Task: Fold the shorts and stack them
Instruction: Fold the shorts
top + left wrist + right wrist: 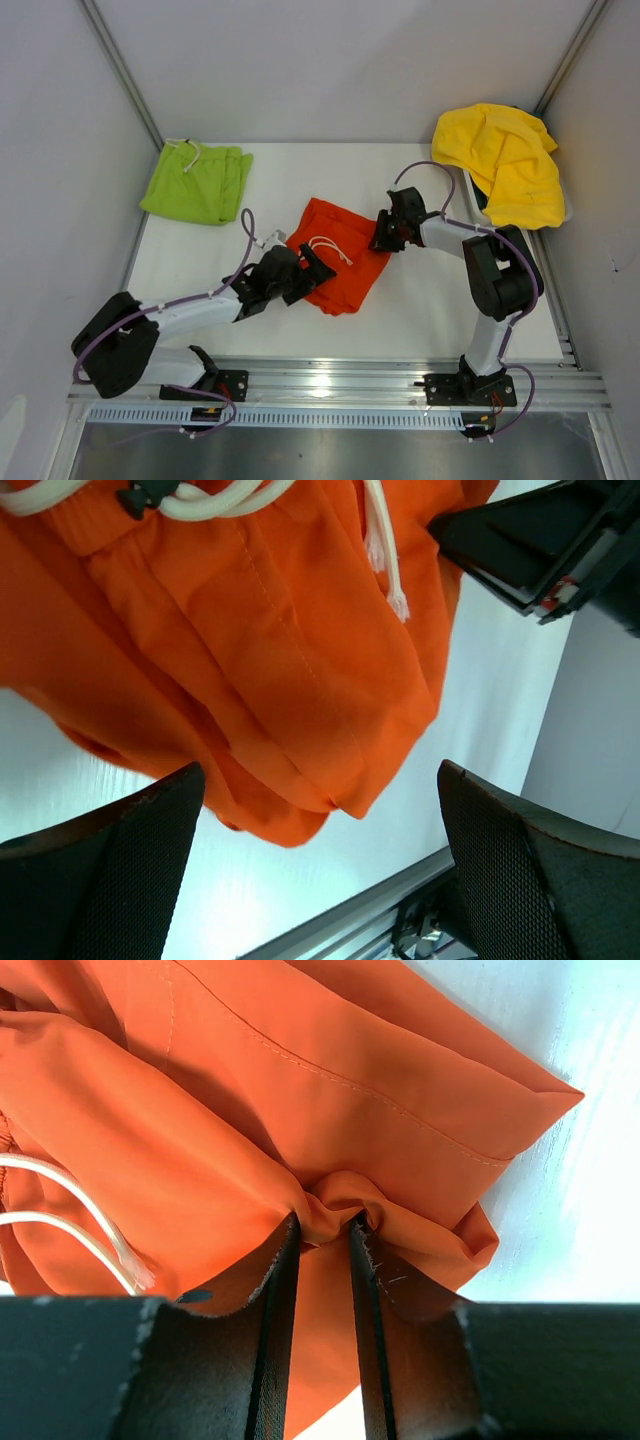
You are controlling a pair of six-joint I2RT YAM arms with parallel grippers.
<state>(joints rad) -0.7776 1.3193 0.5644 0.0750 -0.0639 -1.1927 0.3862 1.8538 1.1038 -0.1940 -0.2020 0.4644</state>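
Observation:
The orange-red shorts lie roughly folded mid-table, white drawstring on top. My right gripper is at their right edge. In the right wrist view its jaws are shut on a bunched fold of the orange cloth. My left gripper hovers over the shorts' near-left corner, open wide. In the left wrist view the orange hem hangs between and beyond its fingers, not touching them. The lime-green shorts lie folded at the back left.
A yellow garment is heaped at the back right corner. White walls close in the table on the left, back and right. A metal rail runs along the near edge by the arm bases.

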